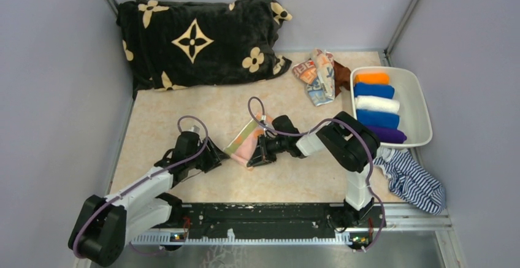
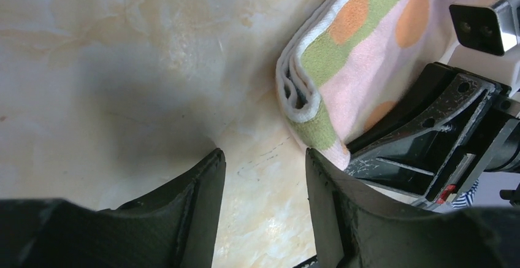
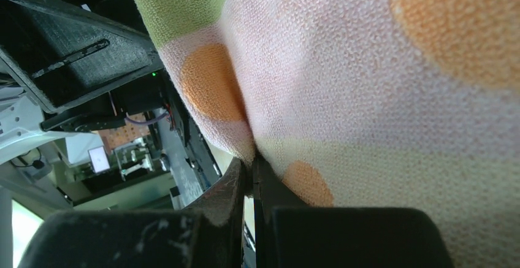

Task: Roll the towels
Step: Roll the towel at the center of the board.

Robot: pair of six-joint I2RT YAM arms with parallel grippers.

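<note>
Top view: right tool (image 1: pixel 252 159) clamped on folded towel (image 1: pixel 244 140); left tool (image 1: pixel 222 157) parted, empty, beside towel on surface (image 1: pixel 294 176).

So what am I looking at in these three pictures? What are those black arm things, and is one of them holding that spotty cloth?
They are two robot arms bolted to a table's near edge. The wide picture looks down from above; the other two come from cameras on each arm's wrist. The right gripper is shut on a folded pink towel with orange dots and green stripes. The left gripper stands open just beside that towel, touching nothing. Farther back lie a black flowered blanket, a crumpled heap of printed towels, and a white bin of rolled towels. A striped cloth lies in front of the bin.
</note>
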